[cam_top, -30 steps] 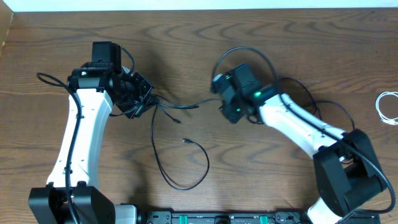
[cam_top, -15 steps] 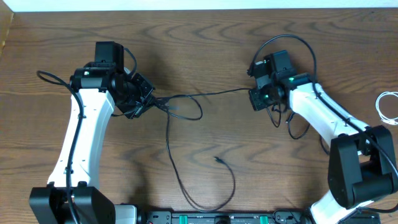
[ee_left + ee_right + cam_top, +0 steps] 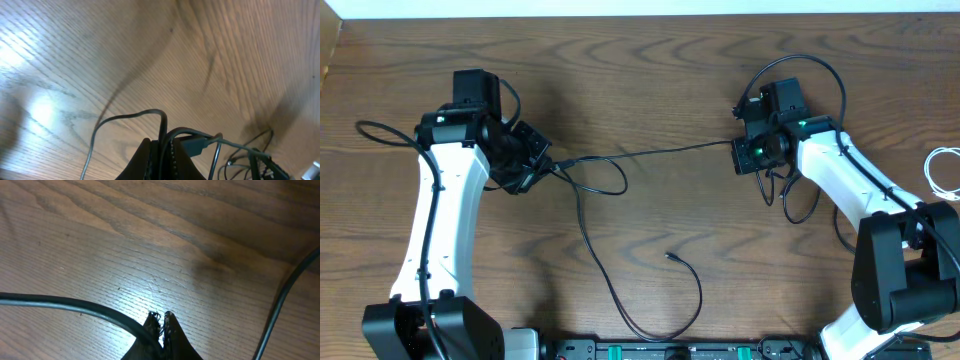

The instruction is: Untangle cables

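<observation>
One black cable (image 3: 660, 151) runs between left end effector (image 3: 542, 170) and right end effector (image 3: 738, 158); both clamped on it. Slack loops across bench (image 3: 620, 60).

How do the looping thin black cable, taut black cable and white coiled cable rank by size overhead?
Largest: looping thin black cable; then taut black cable; smallest: white coiled cable, though the frame edge crops it.

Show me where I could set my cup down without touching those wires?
The far strip of table beyond the taut black cable is bare, as is the patch between the looping black cable and the right arm. It is crowded by the left gripper, where cables bunch.
</observation>
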`<state>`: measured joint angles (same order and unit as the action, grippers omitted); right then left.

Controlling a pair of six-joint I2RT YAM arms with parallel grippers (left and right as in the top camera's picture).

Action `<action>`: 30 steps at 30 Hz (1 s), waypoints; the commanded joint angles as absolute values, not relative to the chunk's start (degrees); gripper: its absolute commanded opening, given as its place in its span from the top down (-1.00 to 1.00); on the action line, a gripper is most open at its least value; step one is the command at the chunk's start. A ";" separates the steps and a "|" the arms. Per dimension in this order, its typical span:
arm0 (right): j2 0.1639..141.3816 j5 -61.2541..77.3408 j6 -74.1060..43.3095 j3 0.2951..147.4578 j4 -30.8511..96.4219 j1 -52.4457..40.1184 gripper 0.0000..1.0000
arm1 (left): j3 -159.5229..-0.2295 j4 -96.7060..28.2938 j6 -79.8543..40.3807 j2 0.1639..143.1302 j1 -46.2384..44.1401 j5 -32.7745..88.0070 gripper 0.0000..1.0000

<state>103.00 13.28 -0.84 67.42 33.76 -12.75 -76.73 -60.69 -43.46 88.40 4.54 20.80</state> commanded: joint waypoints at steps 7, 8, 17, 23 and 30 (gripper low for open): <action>102.30 -4.60 -5.43 67.29 35.81 -9.78 0.98 | -76.71 -61.25 -43.18 88.01 6.46 6.68 0.85; 102.30 -5.58 -5.56 67.29 35.94 -9.78 0.98 | -76.71 -61.25 -43.18 88.01 6.48 5.69 0.85; 102.30 -12.75 -6.50 67.29 37.17 -9.78 0.98 | -76.71 -61.32 -43.42 88.01 6.46 1.08 0.85; 102.32 -13.15 -6.85 67.29 37.10 -9.74 0.98 | -76.71 -61.32 -43.59 88.01 6.46 -2.87 0.85; 102.32 -13.15 -6.85 67.29 37.10 -9.74 0.98 | -76.71 -61.49 -43.57 88.01 6.46 -7.16 0.85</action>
<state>103.00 4.89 -3.46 67.42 36.42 -13.50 -76.73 -60.77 -43.46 88.40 3.55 13.74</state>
